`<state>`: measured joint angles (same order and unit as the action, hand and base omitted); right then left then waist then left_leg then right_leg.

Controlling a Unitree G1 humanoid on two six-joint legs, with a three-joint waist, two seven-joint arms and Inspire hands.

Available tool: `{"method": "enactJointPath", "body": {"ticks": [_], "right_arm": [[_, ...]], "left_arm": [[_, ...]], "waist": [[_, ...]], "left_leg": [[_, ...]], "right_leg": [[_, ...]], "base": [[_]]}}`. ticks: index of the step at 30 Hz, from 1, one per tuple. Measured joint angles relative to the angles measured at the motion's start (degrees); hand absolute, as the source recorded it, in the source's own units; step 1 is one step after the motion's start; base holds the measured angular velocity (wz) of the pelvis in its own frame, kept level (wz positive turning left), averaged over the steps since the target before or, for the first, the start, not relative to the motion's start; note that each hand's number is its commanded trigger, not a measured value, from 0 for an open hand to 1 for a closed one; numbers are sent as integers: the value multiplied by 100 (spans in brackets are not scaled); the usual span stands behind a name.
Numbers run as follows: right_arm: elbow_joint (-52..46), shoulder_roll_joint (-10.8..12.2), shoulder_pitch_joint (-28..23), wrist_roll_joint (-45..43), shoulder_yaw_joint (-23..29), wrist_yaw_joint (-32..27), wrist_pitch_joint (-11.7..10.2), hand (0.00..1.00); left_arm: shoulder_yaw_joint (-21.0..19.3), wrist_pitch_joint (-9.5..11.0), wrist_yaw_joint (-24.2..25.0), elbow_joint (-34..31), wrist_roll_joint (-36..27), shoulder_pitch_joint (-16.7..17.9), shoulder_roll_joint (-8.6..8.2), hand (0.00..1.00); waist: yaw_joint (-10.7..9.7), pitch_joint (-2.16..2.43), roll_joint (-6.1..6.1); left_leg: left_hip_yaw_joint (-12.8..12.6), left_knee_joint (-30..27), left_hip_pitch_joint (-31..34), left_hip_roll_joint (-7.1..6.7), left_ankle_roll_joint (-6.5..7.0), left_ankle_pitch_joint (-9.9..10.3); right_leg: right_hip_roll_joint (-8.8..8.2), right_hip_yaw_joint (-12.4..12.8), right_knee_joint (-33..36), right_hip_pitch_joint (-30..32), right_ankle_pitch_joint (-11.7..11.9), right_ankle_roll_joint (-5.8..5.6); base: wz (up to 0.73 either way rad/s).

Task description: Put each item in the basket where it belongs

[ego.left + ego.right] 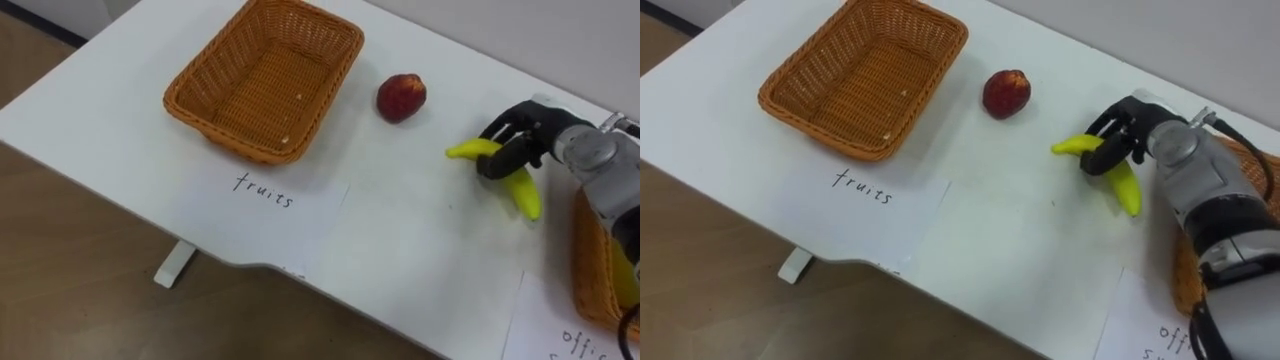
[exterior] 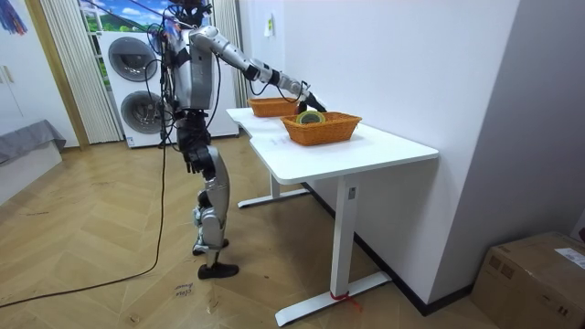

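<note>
Right robot hand point(image 1: 527, 126) is gripping the banana point(image 1: 525, 196) near the bench's point(image 1: 400, 240) far edge, with the red fruit point(image 1: 401, 97) sitting close beside it.

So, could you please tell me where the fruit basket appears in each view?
Left eye view: fruit basket upper left of centre, left of the red fruit.
Right eye view: upper left, again left of the red fruit.
Room view: the farther basket on the table, beyond the nearer basket.
Shared landmark: the right hand, holding the banana.
</note>
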<state>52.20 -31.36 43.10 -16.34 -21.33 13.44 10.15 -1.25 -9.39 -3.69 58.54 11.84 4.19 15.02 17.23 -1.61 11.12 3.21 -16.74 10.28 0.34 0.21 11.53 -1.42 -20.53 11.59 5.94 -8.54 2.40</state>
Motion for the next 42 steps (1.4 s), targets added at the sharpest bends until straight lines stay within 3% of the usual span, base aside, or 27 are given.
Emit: {"method": "enactJointPath", "body": {"ticks": [10,11,14,19,30,32,39,42], "right_arm": [[-994,-26,-11,13,23,185,1,100],[-1259,-49,-44,-23,25,222,10,100],[-1929,-159,-175,-15,88,298,46,100],[-2588,-196,-347,-16,525,358,82,100],[-3856,-217,-437,-201,939,350,124,100],[-4048,-217,-437,-373,948,347,127,100],[-4377,-213,-437,-446,916,373,186,100],[-4389,-207,-437,-447,898,396,214,100]], "left_arm": [[-221,16,-89,-11,3,292,2,0],[-282,19,-92,0,-1,365,0,0],[-319,-1,-95,6,7,488,-29,0],[-549,-33,-90,-83,26,602,-83,0],[-596,-47,-254,-184,16,729,-104,0],[-674,-47,-292,-209,18,691,-156,0],[-674,-51,-329,-242,7,687,-258,0],[-648,-55,-329,-242,7,690,-284,0]], "waist": [[-237,63,-31],[-308,93,-39],[-370,127,-95],[-455,164,-144],[-719,222,-86],[-721,228,-70],[-570,143,-30],[-477,133,-21]], "left_leg": [[14,72,-291,-10,4,-6],[24,119,-353,-12,4,-6],[43,149,-464,-15,5,-6],[27,221,-629,-20,1,-16],[30,324,-906,-78,11,-69],[31,329,-908,-89,14,-68],[63,452,-1052,-108,38,-83],[62,495,-1072,-106,39,-83]], "right_leg": [[-23,-7,-101,-315,5,-10],[-22,-12,-104,-360,4,-10],[-18,-25,-108,-474,2,-14],[-19,-21,-114,-661,-8,-30],[-56,12,-108,-892,-81,-66],[-57,10,-109,-892,-83,-70],[-71,-12,-104,-986,-103,-103],[-72,-32,-101,-988,-105,-107]], "base": [[1],[5],[1],[0],[0],[0],[3],[0]]}}
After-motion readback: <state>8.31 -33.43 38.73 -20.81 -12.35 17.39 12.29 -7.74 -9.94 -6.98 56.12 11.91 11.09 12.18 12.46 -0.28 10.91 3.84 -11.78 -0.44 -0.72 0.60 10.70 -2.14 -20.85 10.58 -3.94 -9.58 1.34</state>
